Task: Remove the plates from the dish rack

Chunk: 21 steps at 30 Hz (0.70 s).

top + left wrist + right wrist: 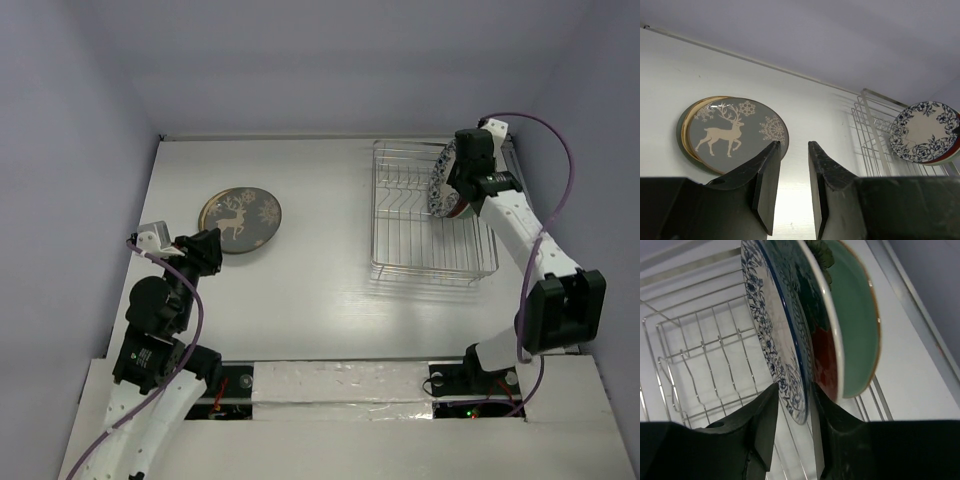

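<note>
My left hand (793, 150) hangs empty, fingers slightly apart, just short of the deer plate (735, 132) lying on the table (320, 290). Farther off, my right hand (794, 400) is open at the blue floral plate's rim in the dish rack (420, 250), beside a green plate (855, 340).
</note>
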{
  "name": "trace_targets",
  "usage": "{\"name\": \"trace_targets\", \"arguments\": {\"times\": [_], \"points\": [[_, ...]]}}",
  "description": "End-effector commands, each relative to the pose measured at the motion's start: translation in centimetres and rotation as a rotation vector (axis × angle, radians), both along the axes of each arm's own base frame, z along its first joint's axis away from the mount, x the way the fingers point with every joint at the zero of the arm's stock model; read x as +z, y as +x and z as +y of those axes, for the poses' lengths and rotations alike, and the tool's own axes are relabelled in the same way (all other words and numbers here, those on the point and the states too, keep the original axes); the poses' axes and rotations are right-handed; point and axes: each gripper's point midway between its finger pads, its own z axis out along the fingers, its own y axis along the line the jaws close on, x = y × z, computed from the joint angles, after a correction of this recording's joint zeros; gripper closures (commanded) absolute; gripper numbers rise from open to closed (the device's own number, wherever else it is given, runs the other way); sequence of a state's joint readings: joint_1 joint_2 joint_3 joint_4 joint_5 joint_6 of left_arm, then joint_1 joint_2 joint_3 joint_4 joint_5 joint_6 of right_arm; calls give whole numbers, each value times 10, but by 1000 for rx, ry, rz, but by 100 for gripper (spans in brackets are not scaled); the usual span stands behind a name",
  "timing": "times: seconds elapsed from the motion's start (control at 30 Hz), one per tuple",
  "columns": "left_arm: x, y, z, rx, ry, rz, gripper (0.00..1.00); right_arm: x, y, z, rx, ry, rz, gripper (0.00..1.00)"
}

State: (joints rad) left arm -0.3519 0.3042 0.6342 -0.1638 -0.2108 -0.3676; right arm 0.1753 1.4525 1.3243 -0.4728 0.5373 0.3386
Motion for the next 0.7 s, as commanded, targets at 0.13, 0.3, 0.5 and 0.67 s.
{"name": "trace_targets", "arguments": {"times": [0.13,0.3,0.5,0.67], "points": [[9,-2,-5,-23,-11,-31,74,-12,28,-17,-25,-20,41,64],[8,-2,-5,-23,-8,-29,74,-29,38,-14,4,-28,78,57],[8,-1,-5,-23,-9,-27,73,-35,44,-19,-6,-76,141,69],[7,0,-5,-23,-7,-23,73,9,34,-20,0,-128,74,86]]}}
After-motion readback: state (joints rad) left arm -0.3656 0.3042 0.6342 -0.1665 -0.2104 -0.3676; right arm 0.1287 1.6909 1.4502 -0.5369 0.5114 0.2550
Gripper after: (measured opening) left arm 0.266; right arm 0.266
